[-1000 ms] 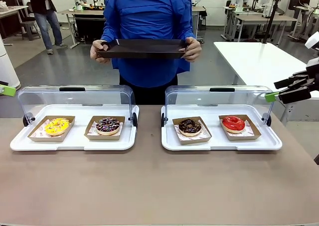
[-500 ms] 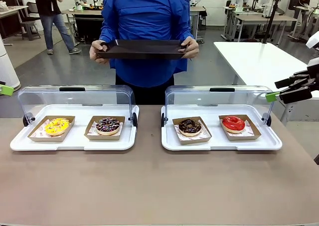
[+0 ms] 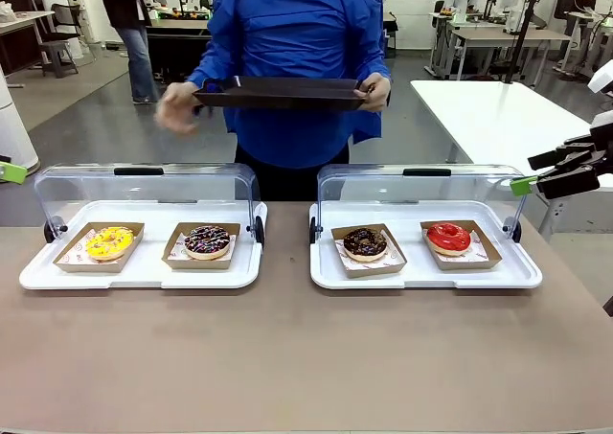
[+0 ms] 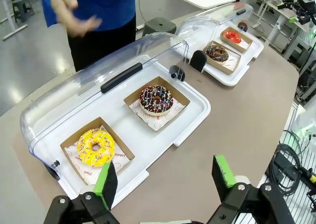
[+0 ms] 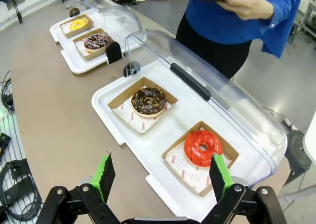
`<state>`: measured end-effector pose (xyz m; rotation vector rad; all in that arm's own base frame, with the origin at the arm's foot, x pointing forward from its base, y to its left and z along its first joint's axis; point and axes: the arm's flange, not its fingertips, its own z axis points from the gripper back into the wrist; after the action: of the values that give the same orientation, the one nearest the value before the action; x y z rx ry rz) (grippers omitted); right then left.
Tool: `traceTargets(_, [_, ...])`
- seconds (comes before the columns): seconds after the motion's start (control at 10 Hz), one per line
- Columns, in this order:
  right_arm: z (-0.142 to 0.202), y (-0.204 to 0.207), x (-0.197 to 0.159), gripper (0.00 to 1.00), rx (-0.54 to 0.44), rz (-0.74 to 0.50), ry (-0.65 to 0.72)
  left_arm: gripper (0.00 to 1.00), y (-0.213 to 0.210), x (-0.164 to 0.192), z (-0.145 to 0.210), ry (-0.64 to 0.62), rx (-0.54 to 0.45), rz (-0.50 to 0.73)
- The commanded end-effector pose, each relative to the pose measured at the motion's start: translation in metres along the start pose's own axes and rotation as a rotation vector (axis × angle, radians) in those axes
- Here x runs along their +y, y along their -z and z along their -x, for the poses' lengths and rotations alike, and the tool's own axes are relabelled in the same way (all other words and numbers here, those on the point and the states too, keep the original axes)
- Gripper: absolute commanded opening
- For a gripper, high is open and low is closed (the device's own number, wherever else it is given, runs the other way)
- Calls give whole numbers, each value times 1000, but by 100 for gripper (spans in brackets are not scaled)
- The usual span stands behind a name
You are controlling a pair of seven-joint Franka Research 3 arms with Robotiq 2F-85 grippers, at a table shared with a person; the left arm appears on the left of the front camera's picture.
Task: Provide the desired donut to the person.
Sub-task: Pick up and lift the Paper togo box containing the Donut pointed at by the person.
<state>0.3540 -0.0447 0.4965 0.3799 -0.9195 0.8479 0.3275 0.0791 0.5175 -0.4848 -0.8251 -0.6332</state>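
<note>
The left gripper [image 4: 164,177], jaws wide apart, hangs near a white tray [image 4: 193,109] where a yellow donut [image 4: 96,147] and a sprinkled chocolate donut [image 4: 156,98] lie in separate cardboard boxes, while the person's hand [image 4: 74,16] is blurred beyond the raised clear lid [image 4: 89,73].

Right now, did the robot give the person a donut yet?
Not yet. Done: both clear lids are open. In hand: nothing; the left gripper and right gripper are open, empty. The person holds a dark tray. Left: the yellow donut, sprinkled donut, chocolate donut and red donut all sit in boxes; one must go over.
</note>
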Motion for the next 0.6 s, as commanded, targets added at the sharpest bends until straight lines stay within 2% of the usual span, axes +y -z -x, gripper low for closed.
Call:
traceTargets(0.0, [3,0,-2,100,-10,-6,-10,100,0,1,0,-1,-13,3])
traceTargets(0.5, [3,0,-2,100,-10,-6,-10,100,0,1,0,-1,-13,3])
